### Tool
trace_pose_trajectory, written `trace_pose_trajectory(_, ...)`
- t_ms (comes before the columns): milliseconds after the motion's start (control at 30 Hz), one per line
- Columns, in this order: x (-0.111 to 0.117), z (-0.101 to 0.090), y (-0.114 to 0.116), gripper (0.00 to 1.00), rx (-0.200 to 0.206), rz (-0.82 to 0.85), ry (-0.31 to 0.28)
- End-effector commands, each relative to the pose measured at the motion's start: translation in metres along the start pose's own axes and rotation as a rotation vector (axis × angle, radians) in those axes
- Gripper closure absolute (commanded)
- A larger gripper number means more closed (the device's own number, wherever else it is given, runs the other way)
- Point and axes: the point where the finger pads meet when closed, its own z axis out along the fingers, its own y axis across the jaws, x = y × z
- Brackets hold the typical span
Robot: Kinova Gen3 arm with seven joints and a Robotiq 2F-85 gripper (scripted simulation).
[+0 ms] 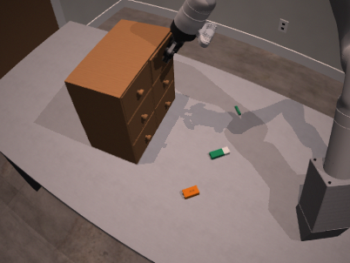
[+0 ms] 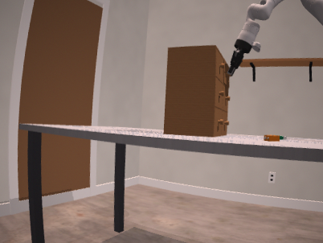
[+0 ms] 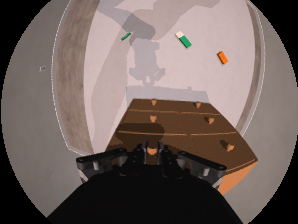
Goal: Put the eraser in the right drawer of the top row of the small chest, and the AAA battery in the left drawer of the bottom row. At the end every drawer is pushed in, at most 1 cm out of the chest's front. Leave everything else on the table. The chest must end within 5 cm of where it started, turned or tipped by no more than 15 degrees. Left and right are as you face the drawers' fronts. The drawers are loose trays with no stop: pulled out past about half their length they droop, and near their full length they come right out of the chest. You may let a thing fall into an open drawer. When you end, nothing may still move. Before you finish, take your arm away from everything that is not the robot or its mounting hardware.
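The small wooden chest stands on the table with its knobbed drawer fronts towards the loose items. My gripper is at the top row's right drawer and is shut on that drawer's knob. That drawer stands slightly out; the other drawer fronts all look flush with the chest. The green-and-white eraser lies flat on the table in front of the chest. The small green AAA battery lies farther off, in the arm's shadow.
An orange block lies near the table's front edge. The robot's grey base stands at the right of the table. A wall shelf with hooks hangs behind the chest.
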Motion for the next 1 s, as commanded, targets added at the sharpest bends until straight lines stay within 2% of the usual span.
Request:
trace_pose_trajectory(0,0.005,-0.002,-0.001,0.87,0.0,0.004,0.001)
trace_pose_trajectory(967,0.034,-0.016,-0.001,0.87,0.001,-0.001,-0.002)
